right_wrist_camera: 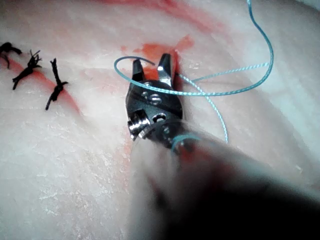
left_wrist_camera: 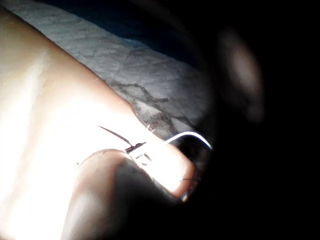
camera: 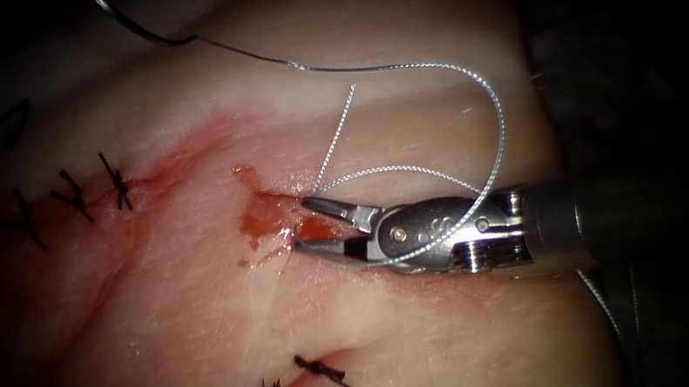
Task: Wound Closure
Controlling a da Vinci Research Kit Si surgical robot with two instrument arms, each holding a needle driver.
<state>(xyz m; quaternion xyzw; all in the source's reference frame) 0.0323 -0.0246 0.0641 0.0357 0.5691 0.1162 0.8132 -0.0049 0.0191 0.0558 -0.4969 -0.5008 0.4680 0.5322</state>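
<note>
Thread [camera: 434, 68] loops over the right tool [camera: 317, 221], whose empty fingers gape at red fluid [camera: 264, 221]; needle partly seen, top left.

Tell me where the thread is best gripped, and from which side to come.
Probably the short straight tail of the thread, which rises from the cut and lies clear of the loops. Come from the right: the right hand sits there, open and empty.
</note>
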